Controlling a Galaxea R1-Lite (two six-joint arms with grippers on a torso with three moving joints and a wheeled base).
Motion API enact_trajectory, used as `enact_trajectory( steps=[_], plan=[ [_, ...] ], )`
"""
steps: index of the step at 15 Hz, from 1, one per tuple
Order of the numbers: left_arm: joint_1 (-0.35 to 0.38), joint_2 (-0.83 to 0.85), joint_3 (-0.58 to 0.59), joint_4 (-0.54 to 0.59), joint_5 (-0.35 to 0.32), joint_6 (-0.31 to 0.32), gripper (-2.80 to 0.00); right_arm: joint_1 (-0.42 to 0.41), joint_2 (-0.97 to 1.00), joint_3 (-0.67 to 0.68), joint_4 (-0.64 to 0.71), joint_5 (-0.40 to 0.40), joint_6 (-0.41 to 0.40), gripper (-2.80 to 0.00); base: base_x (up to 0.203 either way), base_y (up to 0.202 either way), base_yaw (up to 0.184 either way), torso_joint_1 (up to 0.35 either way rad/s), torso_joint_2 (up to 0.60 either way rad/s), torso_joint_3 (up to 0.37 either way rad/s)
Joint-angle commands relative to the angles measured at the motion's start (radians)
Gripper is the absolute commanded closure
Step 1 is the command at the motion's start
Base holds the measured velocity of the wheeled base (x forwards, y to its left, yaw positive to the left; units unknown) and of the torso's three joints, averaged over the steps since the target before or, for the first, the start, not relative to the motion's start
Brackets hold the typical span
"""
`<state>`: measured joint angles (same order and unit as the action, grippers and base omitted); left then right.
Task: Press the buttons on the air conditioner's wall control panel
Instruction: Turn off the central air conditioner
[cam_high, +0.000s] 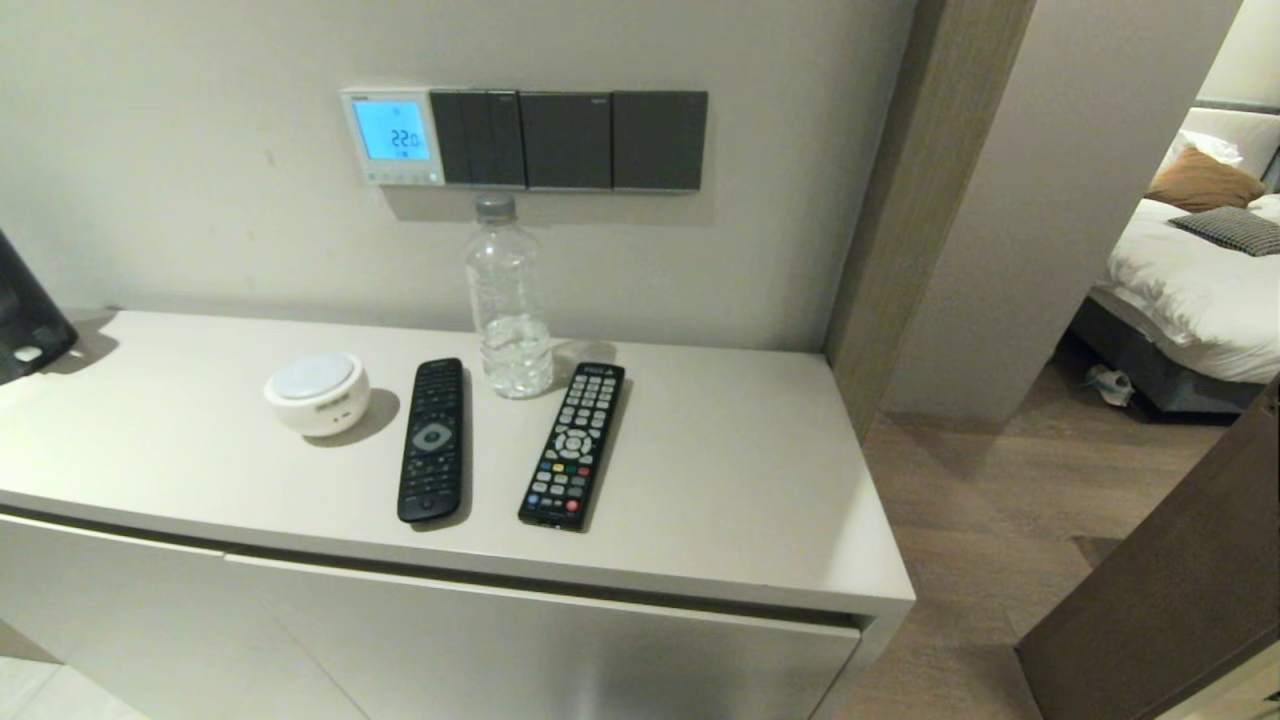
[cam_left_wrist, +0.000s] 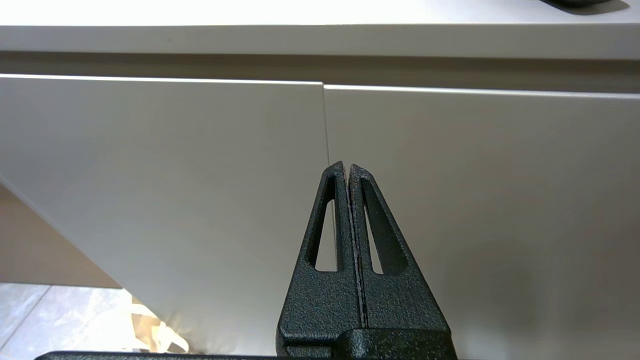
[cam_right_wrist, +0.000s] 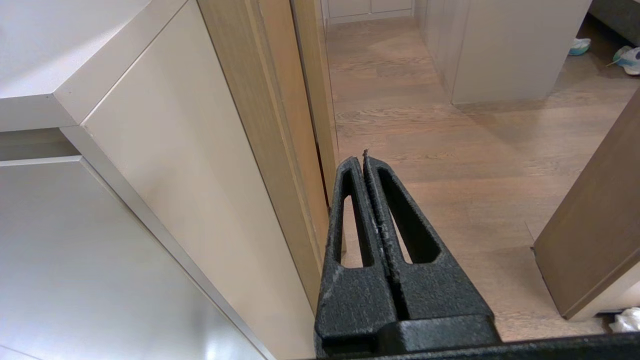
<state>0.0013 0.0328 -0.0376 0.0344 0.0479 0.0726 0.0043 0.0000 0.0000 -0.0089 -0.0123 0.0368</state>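
The air conditioner's wall control panel is a small white square on the wall above the cabinet, its screen lit blue with digits. The buttons form a row of tiny pale keys under the screen. Neither arm shows in the head view. My left gripper is shut and empty, low down in front of the cabinet doors. My right gripper is shut and empty, low beside the cabinet's right end, over the wooden floor.
Dark grey switch plates adjoin the panel's right side. On the cabinet top stand a clear bottle just below the panel, two black remotes and a round white device. A wooden door frame stands to the right.
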Motion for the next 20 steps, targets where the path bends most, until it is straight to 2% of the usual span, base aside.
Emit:
enact_trajectory(
  steps=[1,5,20],
  plan=[
    [0.0,-0.033,-0.007,0.022,-0.013,0.001,0.0,0.0,0.002,0.002,0.0,0.0,0.0,0.0,0.0,0.0,0.0,0.0,0.0,0.0],
    [0.0,-0.033,0.027,0.011,-0.046,0.007,0.0,0.0,0.002,0.002,0.0,0.0,0.0,0.0,0.0,0.0,0.0,0.0,0.0,0.0],
    [0.0,-0.03,0.037,-0.016,-0.042,-0.019,0.0,0.0,0.002,0.002,0.0,0.0,0.0,0.0,0.0,0.0,0.0,0.0,0.0,0.0]
  ],
)
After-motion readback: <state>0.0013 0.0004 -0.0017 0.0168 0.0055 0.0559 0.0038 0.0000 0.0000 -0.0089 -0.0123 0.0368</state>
